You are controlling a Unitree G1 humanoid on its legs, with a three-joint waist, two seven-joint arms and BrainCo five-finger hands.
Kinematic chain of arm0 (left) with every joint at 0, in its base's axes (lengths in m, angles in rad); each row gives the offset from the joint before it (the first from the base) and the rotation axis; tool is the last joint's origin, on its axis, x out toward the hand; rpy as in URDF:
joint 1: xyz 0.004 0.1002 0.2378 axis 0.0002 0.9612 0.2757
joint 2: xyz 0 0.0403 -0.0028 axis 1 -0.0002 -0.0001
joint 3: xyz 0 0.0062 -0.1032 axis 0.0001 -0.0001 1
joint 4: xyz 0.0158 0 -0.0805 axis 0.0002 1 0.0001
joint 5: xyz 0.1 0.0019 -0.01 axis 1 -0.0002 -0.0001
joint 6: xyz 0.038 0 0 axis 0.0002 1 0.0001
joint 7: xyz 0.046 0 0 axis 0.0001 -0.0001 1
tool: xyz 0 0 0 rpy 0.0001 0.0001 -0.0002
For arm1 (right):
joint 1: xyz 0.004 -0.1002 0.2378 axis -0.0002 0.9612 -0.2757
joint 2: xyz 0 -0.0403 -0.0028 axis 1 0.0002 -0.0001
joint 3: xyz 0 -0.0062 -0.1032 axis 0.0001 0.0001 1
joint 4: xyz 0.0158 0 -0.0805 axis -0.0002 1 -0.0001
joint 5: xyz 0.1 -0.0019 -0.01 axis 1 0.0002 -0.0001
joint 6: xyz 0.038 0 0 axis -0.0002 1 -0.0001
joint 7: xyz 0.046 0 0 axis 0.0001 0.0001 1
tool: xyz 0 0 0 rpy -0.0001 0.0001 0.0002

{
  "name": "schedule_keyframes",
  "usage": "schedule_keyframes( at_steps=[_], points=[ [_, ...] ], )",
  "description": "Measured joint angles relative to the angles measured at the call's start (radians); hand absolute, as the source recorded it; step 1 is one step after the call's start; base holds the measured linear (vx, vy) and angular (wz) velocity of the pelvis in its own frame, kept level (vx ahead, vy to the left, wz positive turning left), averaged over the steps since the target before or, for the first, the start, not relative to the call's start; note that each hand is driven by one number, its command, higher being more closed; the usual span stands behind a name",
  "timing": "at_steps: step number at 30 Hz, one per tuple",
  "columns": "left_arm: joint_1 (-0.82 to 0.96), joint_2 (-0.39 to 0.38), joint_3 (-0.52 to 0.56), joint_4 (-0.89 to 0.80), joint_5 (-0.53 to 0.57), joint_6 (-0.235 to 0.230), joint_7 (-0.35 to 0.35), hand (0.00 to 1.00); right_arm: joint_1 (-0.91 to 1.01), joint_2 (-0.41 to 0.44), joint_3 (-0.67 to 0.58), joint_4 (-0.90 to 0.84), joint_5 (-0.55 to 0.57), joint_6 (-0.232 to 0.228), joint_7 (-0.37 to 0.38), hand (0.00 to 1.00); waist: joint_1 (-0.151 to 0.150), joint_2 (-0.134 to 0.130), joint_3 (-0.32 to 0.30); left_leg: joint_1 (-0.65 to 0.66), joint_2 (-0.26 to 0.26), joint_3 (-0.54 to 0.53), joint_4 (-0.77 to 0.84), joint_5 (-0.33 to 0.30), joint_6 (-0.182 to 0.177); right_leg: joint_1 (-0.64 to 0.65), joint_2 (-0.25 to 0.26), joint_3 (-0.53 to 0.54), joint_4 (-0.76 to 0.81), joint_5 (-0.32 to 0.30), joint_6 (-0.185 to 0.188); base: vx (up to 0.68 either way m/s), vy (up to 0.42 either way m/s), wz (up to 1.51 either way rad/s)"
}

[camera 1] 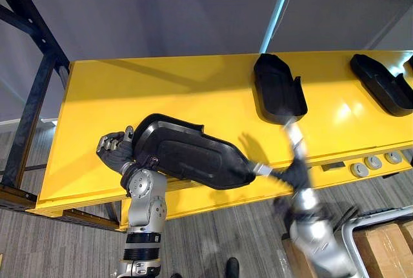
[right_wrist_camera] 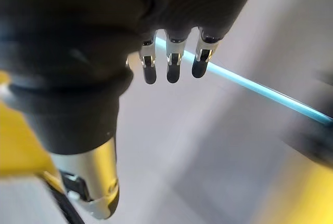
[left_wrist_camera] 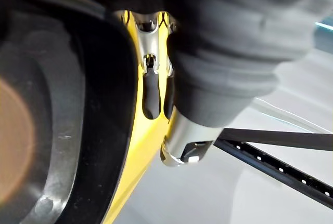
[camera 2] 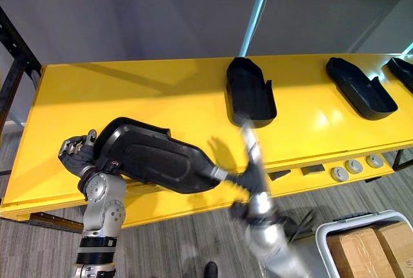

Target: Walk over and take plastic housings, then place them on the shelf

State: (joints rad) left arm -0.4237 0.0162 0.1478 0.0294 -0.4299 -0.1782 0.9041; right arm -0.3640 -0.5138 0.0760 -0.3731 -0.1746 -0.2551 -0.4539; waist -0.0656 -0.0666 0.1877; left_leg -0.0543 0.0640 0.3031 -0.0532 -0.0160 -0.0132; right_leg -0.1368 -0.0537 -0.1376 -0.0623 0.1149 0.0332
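Note:
A long black plastic housing [camera 1: 187, 152] lies tilted over the front left of the yellow shelf [camera 1: 161, 91]. My left hand [camera 1: 113, 149] is half closed beside its left end, and the fingers [left_wrist_camera: 151, 94] curl clear of its dark rim [left_wrist_camera: 104, 130]. My right hand [camera 1: 298, 176] is blurred just off the housing's narrow right tip. Its fingers [right_wrist_camera: 173, 68] are straight and hold nothing. A second black housing [camera 1: 277, 88] rests further back on the shelf, and a third [camera 1: 381, 83] lies at the right.
A black rack upright [camera 1: 32, 97] stands at the shelf's left end. Round grey knobs [camera 1: 374, 162] sit along the front edge at the right. A white bin with cardboard boxes [camera 2: 368, 246] is on the floor at the lower right.

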Motion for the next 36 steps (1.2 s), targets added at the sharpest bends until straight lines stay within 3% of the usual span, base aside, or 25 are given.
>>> schedule_keyframes(
  at_steps=[7,14,15,18,22,26,32,34,35,36],
  points=[
    [0.007,0.0,0.014,0.004,-0.039,-0.029,-0.064,1.0,-0.146,-0.113,-0.01,0.088,0.053,-0.005,-0.002,0.0,0.01,0.0,0.0,0.008,0.002,0.0,-0.011,0.003,-0.003,0.001,0.0,0.011,0.0,0.0,0.0,0.0,-0.002,0.0],
    [0.04,0.002,0.012,0.01,-0.039,-0.032,-0.104,1.0,-0.199,-0.153,0.0,0.119,0.046,0.009,-0.001,0.0,0.009,0.001,-0.002,0.021,0.001,-0.009,-0.012,0.005,-0.001,0.018,-0.002,0.005,-0.001,0.0,0.001,-0.01,-0.001,0.03],
    [0.043,0.001,0.011,0.008,-0.039,-0.029,-0.105,0.0,-0.191,-0.153,-0.022,0.114,0.044,0.01,-0.001,0.0,0.009,0.002,-0.003,0.021,0.0,-0.013,-0.012,0.006,0.0,0.019,-0.003,0.002,-0.001,0.0,0.001,-0.02,0.0,0.08],
    [0.059,-0.003,0.005,-0.044,0.0,0.0,-0.105,0.0,-0.143,-0.152,-0.133,0.106,0.044,0.006,-0.001,0.0,0.006,0.002,-0.006,0.019,-0.004,-0.028,-0.014,0.01,0.0,0.023,-0.004,-0.009,-0.001,0.0,0.001,-0.03,0.007,0.13],
    [0.119,0.035,-0.009,-0.258,0.243,0.013,-0.137,0.0,0.045,-0.108,-0.272,0.045,0.051,-0.035,0.028,0.0,0.006,0.014,-0.032,0.025,-0.004,-0.029,-0.014,0.01,0.0,0.032,-0.003,-0.009,-0.004,0.0,0.001,0.0,0.0,0.0],
    [0.113,0.131,0.014,-0.362,0.416,0.013,-0.179,0.0,0.205,-0.039,-0.288,-0.004,0.056,-0.068,0.115,0.0,0.0,0.051,-0.056,0.045,-0.003,-0.033,-0.014,0.01,0.0,0.053,-0.004,-0.011,-0.005,-0.001,0.002,-0.01,-0.001,0.02],
    [0.126,0.393,0.151,-0.454,0.624,0.001,-0.26,0.0,0.391,0.098,-0.388,-0.035,0.144,-0.085,0.252,0.0,-0.004,0.08,-0.08,0.052,-0.003,-0.061,-0.024,0.008,-0.005,0.064,-0.003,-0.027,-0.005,-0.007,0.008,-0.07,-0.011,0.09],
    [0.195,0.546,0.198,-0.493,0.63,-0.056,-0.341,0.0,0.43,0.128,-0.46,-0.047,0.182,-0.095,0.29,0.0,-0.002,0.086,-0.096,0.052,-0.002,-0.068,-0.032,0.006,-0.008,0.065,-0.003,-0.036,-0.008,-0.007,0.008,-0.05,-0.002,0.11],
    [0.219,0.582,0.207,-0.503,0.631,-0.073,-0.365,0.0,0.44,0.133,-0.477,-0.048,0.19,-0.097,0.295,0.0,0.0,0.086,-0.102,0.05,0.0,-0.068,-0.032,0.006,-0.009,0.065,-0.004,-0.036,-0.011,-0.007,0.008,-0.03,-0.003,0.06],
    [0.279,0.646,0.231,-0.522,0.628,-0.119,-0.434,0.0,0.453,0.14,-0.507,-0.048,0.207,-0.099,0.311,0.0,0.003,0.088,-0.113,0.048,-0.002,-0.072,-0.032,0.006,-0.009,0.065,-0.005,-0.038,-0.015,-0.007,0.008,-0.01,0.001,0.05]
  ],
)
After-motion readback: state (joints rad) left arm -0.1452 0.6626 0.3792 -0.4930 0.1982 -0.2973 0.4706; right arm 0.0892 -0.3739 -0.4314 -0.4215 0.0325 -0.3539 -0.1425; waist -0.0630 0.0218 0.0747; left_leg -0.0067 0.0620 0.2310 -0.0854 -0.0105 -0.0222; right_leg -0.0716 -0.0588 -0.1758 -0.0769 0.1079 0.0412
